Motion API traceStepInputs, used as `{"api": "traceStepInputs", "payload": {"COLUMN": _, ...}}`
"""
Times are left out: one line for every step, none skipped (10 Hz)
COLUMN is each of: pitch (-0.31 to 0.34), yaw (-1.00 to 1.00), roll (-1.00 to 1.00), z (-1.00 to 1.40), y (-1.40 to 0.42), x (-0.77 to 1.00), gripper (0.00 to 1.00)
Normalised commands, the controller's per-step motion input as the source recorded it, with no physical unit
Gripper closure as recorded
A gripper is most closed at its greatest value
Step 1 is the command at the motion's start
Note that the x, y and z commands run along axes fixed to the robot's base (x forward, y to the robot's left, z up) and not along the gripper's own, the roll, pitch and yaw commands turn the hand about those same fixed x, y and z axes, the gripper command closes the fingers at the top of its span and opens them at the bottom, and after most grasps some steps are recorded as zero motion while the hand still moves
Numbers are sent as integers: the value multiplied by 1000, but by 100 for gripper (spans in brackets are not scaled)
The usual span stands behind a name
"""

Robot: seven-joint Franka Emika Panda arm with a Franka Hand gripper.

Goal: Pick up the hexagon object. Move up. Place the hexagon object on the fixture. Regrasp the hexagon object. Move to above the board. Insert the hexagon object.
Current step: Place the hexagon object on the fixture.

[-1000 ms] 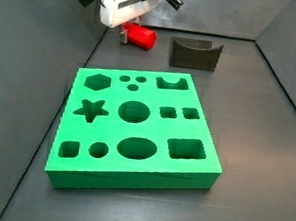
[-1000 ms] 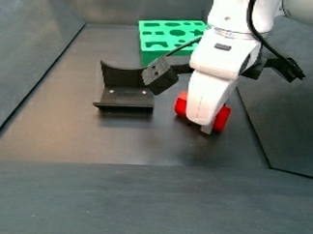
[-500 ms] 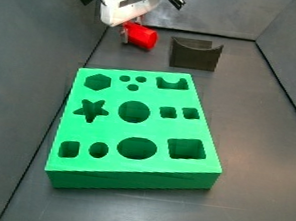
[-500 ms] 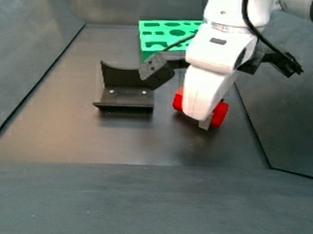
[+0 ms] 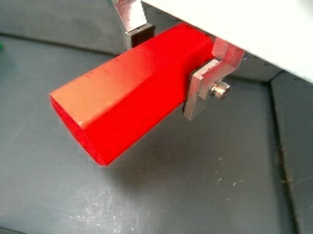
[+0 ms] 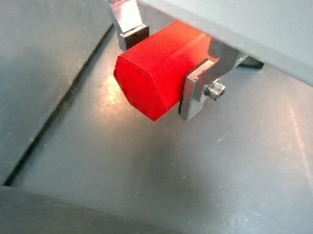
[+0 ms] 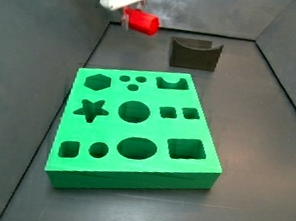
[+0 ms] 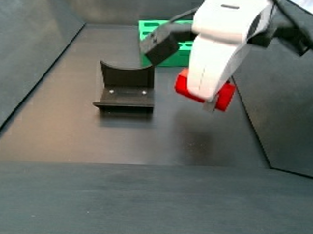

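Observation:
The hexagon object (image 5: 128,96) (image 6: 159,73) is a bright red bar, held crosswise between the silver fingers (image 5: 202,87) (image 6: 199,87) in both wrist views. My gripper (image 7: 138,17) (image 8: 203,89) is shut on it and hangs well above the dark floor. In both side views the red bar (image 7: 143,22) (image 8: 226,96) is off the floor. The fixture (image 7: 195,53) (image 8: 124,87), a dark notched block, stands on the floor beside and below the gripper. The green board (image 7: 138,132) (image 8: 162,32) lies flat, apart from both.
Dark walls (image 8: 39,47) enclose the floor on the sides. The arm's white body (image 8: 220,44) covers part of the green board in a side view.
The gripper has risen with the red hexagon object, which lay on the floor a second ago and now hangs in the air. Fixture and board have not moved.

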Motion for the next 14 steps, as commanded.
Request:
{"api": "traceStepInputs", "payload": {"pitch": 0, "yaw": 0, "roll": 0, "z": 1000, "y": 0, "x": 0, "gripper": 100}}
{"api": "traceStepInputs", "payload": {"pitch": 13, "yaw": -2, "roll": 6, "z": 1000, "y": 1, "x": 3, "gripper": 100}}
{"api": "traceStepInputs", "payload": {"pitch": 31, "yaw": -5, "roll": 10, "z": 1000, "y": 2, "x": -8, "gripper": 100}}
{"api": "traceStepInputs", "payload": {"pitch": 37, "yaw": -10, "roll": 21, "z": 1000, "y": 3, "x": -14, "gripper": 100}}
{"api": "traceStepInputs", "payload": {"pitch": 39, "yaw": -18, "roll": 39, "z": 1000, "y": 5, "x": -19, "gripper": 100}}
{"api": "traceStepInputs", "payload": {"pitch": 44, "yaw": -19, "roll": 51, "z": 1000, "y": 5, "x": -23, "gripper": 100}}
{"api": "traceStepInputs", "payload": {"pitch": 50, "yaw": -17, "roll": 61, "z": 1000, "y": 7, "x": -28, "gripper": 100}}
{"api": "traceStepInputs", "payload": {"pitch": 55, "yaw": -11, "roll": 73, "z": 969, "y": 7, "x": -27, "gripper": 100}}
{"api": "traceStepInputs", "payload": {"pitch": 63, "yaw": -5, "roll": 80, "z": 818, "y": 6, "x": -23, "gripper": 100}}
{"api": "traceStepInputs", "payload": {"pitch": 72, "yaw": 1, "roll": 86, "z": 666, "y": 7, "x": -17, "gripper": 100}}
{"api": "traceStepInputs", "payload": {"pitch": 84, "yaw": 5, "roll": 93, "z": 515, "y": 8, "x": -11, "gripper": 100}}
{"api": "traceStepInputs", "payload": {"pitch": 93, "yaw": 15, "roll": 98, "z": 313, "y": 9, "x": -4, "gripper": 100}}
{"api": "traceStepInputs", "payload": {"pitch": 25, "yaw": -1000, "roll": -78, "z": 405, "y": -687, "x": 1000, "gripper": 100}}
{"api": "traceStepInputs", "payload": {"pitch": 25, "yaw": -1000, "roll": -77, "z": 366, "y": -686, "x": 1000, "gripper": 100}}
